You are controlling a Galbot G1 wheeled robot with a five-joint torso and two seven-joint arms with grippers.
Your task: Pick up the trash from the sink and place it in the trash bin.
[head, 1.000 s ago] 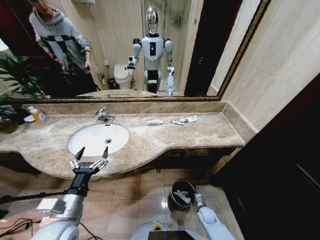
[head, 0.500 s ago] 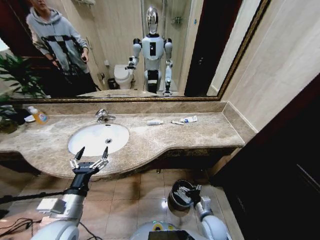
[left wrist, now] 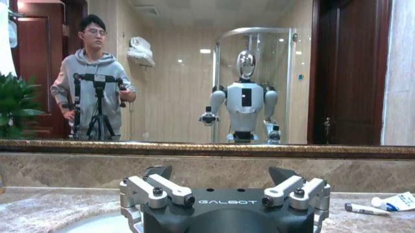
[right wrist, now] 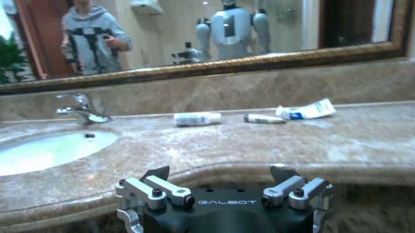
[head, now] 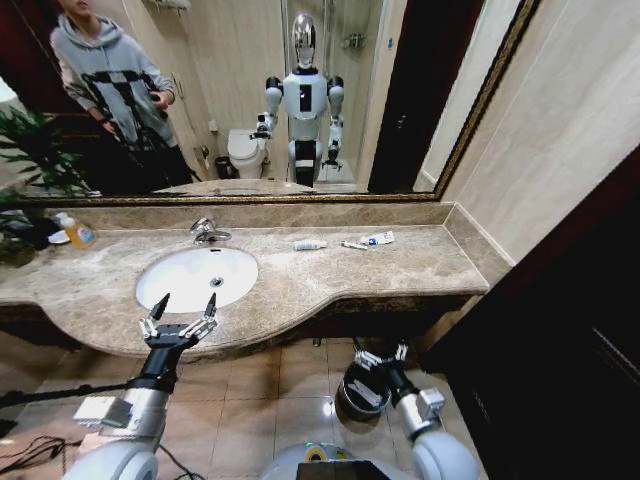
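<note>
The right claw (head: 378, 354) is hanging wide open and empty just over the trash bin (head: 356, 392) on the floor, the left claw (head: 181, 318) is waiting open at the sink's (head: 196, 276) front edge, so I'd say the next reach is calling for the right arm to go up to the tubes (head: 310, 244) lying on the counter (head: 420, 262) right of the basin.

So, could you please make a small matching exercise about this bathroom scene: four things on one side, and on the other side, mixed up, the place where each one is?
Things:
1. left gripper
2. right gripper
3. trash bin
4. white tube

Places:
a. on the tiled floor under the counter's edge
b. open, just above the dark bin
c. lying on the marble countertop, right of the sink
d. open, at the counter's front edge before the basin

Pairs: 1-d, 2-b, 3-a, 4-c
</note>
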